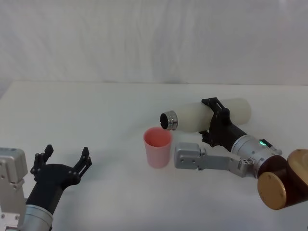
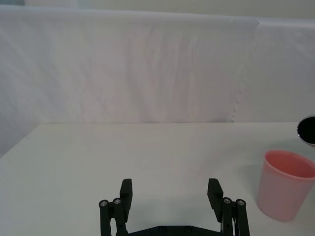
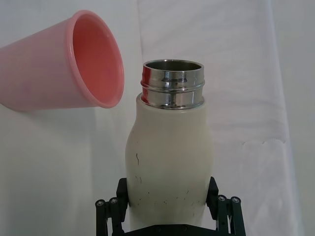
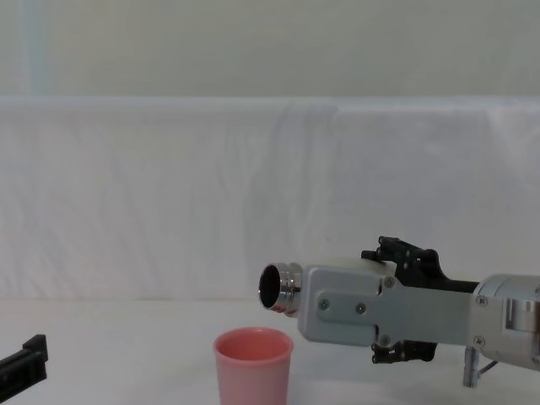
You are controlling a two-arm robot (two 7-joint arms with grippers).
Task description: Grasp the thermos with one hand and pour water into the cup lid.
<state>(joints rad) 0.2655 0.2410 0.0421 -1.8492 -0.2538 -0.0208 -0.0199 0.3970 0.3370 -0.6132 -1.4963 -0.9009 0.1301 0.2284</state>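
Observation:
My right gripper (image 1: 217, 123) is shut on the body of the cream-white thermos (image 1: 197, 117) and holds it lying nearly level above the table. Its open steel neck (image 1: 169, 120) points left, just above and beside the rim of the pink cup lid (image 1: 157, 147). The cup lid stands upright near the table's middle. In the chest view the thermos mouth (image 4: 281, 288) hangs a little above the cup lid (image 4: 252, 364). The right wrist view shows the thermos (image 3: 170, 157) between black fingers (image 3: 109, 209), with the cup lid (image 3: 59, 73) just past its neck. No water stream shows. My left gripper (image 1: 65, 161) rests open at the front left.
The white table (image 1: 86, 110) runs back to a white cloth backdrop (image 1: 154, 38). A grey link of the right arm (image 1: 202, 159) lies close beside the cup lid. A brown round joint (image 1: 284, 180) sits at the front right.

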